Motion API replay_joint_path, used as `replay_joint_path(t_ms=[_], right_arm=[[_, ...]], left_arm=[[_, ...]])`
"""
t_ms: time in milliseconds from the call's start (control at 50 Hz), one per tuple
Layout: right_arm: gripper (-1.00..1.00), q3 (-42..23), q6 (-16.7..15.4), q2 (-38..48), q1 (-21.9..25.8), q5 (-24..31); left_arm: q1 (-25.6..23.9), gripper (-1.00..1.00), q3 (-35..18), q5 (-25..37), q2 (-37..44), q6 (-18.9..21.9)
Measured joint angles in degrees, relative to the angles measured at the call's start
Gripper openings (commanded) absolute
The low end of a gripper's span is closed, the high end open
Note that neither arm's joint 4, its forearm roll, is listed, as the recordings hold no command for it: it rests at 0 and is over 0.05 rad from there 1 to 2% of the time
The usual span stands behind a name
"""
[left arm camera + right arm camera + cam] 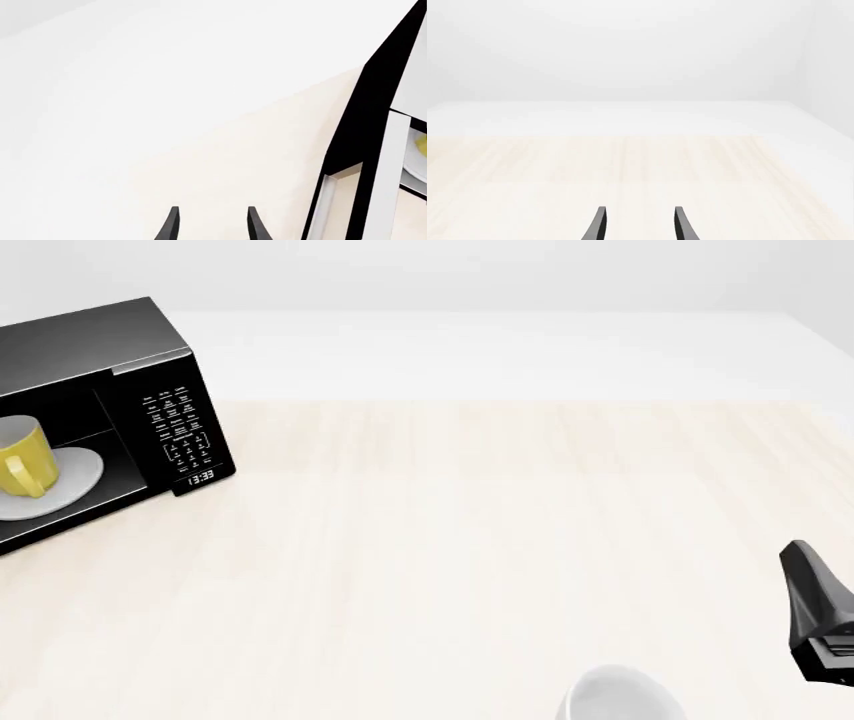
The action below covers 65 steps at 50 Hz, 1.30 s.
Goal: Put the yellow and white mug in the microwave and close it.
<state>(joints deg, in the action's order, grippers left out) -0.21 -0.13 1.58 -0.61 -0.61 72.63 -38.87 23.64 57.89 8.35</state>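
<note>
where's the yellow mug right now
In the front view the yellow and white mug sits at far left, on the white plate inside the open microwave.

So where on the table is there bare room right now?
Bare tabletop spans from the microwave, holding the yellow mug, across to the right pincer. The near edge by the white cup is tighter.

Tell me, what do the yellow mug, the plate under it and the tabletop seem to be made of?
The yellow mug looks like glazed ceramic: smooth, evenly coloured, softly shaded. The plate under it could be white ceramic or plastic; it is plain and matte. The tabletop looks like pale wood, given its faint lengthwise grain. All are simulator renders, so these are guesses.
</note>
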Motion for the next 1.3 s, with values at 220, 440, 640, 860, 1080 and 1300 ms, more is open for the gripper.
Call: replay_joint_path(t_ms=[220,440,640,860,1080,1300], right_arm=[[1.00,0.00,-0.01,0.01,0.00,-0.01],[1.00,0.00,-0.01,0.03,-0.01,-0.02],[1.00,0.00,-0.01,0.04,-0.02,-0.03],[1.00,0.00,-0.02,0.06,-0.03,-0.03],[1.00,0.00,-0.02,0.07,-0.02,-0.04],[1.00,0.00,-0.03,0.10,-0.02,-0.06]], left_arm=[[0.80,1.00,1.35,-1.15,1.80,1.96],[-0.26,1.00,1.92,-1.72,3.88,2.56],[-2.91,1.00,1.96,-1.84,6.00,2.05],[-6.10,1.00,1.75,-2.23,8.60,1.26],[-8.95,1.00,1.51,-3.05,11.54,0.60],[-11.48,1.00,1.05,-3.93,14.64,-0.02]])
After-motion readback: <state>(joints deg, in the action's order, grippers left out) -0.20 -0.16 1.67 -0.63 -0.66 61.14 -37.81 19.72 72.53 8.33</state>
